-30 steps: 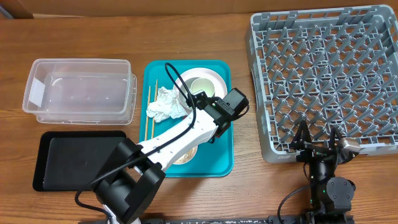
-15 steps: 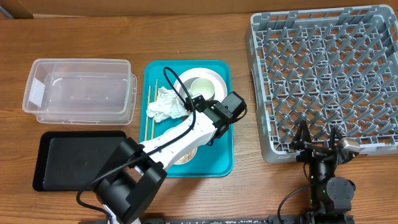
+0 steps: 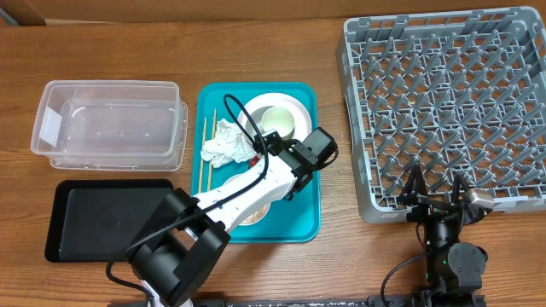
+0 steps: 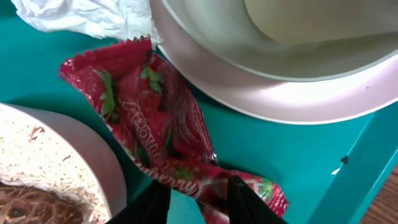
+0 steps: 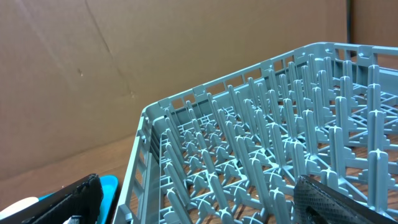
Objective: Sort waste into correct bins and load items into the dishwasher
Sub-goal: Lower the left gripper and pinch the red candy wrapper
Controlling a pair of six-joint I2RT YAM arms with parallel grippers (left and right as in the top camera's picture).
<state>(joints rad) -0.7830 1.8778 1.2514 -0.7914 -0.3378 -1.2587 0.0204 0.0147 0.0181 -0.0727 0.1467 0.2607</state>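
A shiny red strawberry-print wrapper (image 4: pixel 155 124) lies on the teal tray (image 4: pixel 298 162), between a bowl of rice (image 4: pixel 56 174) with a brown scrap (image 4: pixel 31 208) and the white plate (image 4: pixel 298 99). My left gripper (image 4: pixel 198 193) (image 3: pixel 275 152) straddles the wrapper's lower end, with its jaws narrowed and a strip of teal showing between them. The crumpled napkin (image 3: pixel 226 142) lies just left of it. Chopsticks (image 3: pixel 205 153) lie along the tray's left side. A small white dish (image 3: pixel 278 118) sits on the plate (image 3: pixel 290 104). My right gripper (image 3: pixel 435 194) rests open at the front edge of the grey rack (image 3: pixel 444 111).
The clear tub (image 3: pixel 111 119) stands left of the teal tray (image 3: pixel 303 217), with the flat black tray (image 3: pixel 94 217) in front of it. My left arm lies over the rice bowl (image 3: pixel 256 213). In the right wrist view the rack's pegs (image 5: pixel 261 162) fill the lower right of the picture.
My left gripper's jaws have narrowed around the red wrapper, and the wrist has shifted slightly down the tray. The right arm has not moved.
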